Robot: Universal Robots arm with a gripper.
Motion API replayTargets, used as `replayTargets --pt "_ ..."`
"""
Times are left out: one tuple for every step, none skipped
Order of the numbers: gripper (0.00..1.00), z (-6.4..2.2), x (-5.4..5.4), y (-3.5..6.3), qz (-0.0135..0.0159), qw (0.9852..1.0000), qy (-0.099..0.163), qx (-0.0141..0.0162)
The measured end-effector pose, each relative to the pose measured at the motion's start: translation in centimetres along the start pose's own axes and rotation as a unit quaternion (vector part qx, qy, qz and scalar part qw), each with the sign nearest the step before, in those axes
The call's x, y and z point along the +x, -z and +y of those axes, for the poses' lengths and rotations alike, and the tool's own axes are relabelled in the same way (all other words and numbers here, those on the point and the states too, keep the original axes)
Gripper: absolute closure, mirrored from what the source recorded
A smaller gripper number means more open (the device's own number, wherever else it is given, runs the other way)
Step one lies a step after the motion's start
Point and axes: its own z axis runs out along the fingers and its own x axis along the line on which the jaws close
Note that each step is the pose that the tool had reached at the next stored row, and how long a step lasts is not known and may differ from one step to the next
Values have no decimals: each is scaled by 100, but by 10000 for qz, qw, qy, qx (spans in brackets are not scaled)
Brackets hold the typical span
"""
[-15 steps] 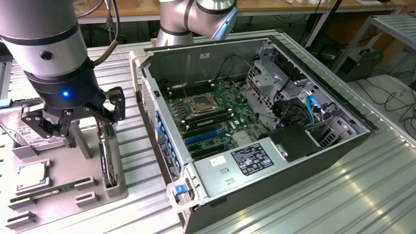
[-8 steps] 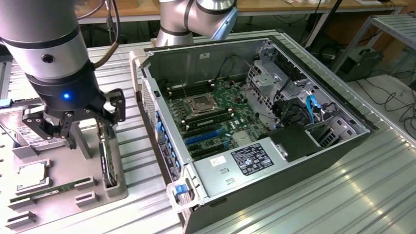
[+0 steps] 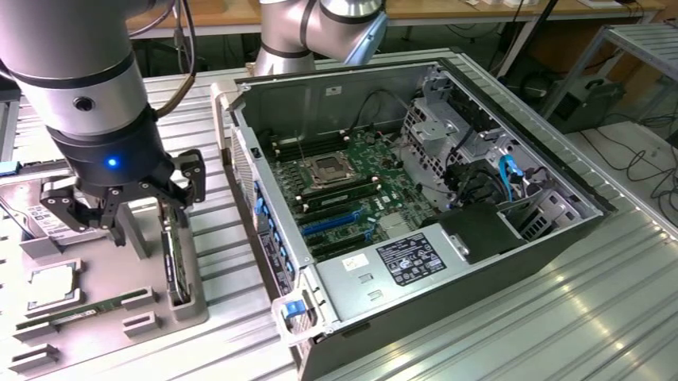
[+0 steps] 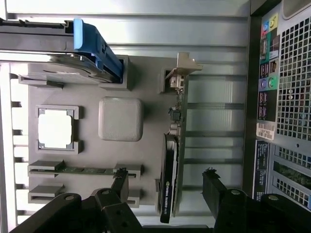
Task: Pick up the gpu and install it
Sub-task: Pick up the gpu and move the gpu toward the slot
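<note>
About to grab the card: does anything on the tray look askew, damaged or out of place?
Nothing stands out. The gpu stands on edge, straight in its slots on the tray. The open gripper straddles it without touching. The cpu and memory stick sit square in their seats.

Robotics lab: a robot arm [image 3: 95, 119] stands over a slatted metal table [image 3: 593, 317]. On the table sits an open computer case [image 3: 424, 198], its motherboard [image 3: 350, 190] bare, beside a grey tray [image 3: 117, 274] that holds a gpu [image 4: 170, 179] and other loose parts in moulded slots. Behind are a wooden bench [image 3: 445, 9] and a metal rack [image 3: 646, 36], with cables [image 3: 646, 159] trailing across the floor.
</note>
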Motion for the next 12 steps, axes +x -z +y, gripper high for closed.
replayTargets --pt "28 0 -1 -12 13 10000 0 0" --pt "28 0 -1 -19 21 10000 0 0" --pt "28 0 -2 -24 26 10000 0 0" --pt "28 0 -2 -29 30 10000 0 0" --pt "28 0 -2 -34 33 10000 0 0" --pt "28 0 -2 -39 35 10000 0 0" --pt "28 -1 -2 -43 37 10000 0 -1" --pt "28 0 -2 -49 40 10000 0 -1" --pt "28 -1 -2 -53 44 10000 0 0" --pt "28 -1 -2 -59 48 10000 0 0" --pt "28 -1 -2 -64 52 10000 0 0" --pt "28 0 -2 -69 53 10000 0 0"
